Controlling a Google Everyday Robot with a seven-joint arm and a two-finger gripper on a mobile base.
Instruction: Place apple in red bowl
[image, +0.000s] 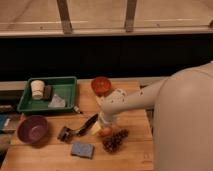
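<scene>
Apple (105, 132) sits just below the end effector (104, 122), beside the grapes (114, 141) on the surface (45, 157); whether it is grasped cannot be told; red bowl (101, 85) lies straight beyond, farther back.

The arm (145, 97) stretches out, elbow bent, its gripper (105, 126) pointing down at mid-view.

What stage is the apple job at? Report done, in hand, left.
Done: the end effector sits right over the apple, which lies on the table by the grapes. In hand: the grasp; I cannot tell if it holds. Left: lifting the apple and setting it in the red bowl, which holds no apple.
</scene>
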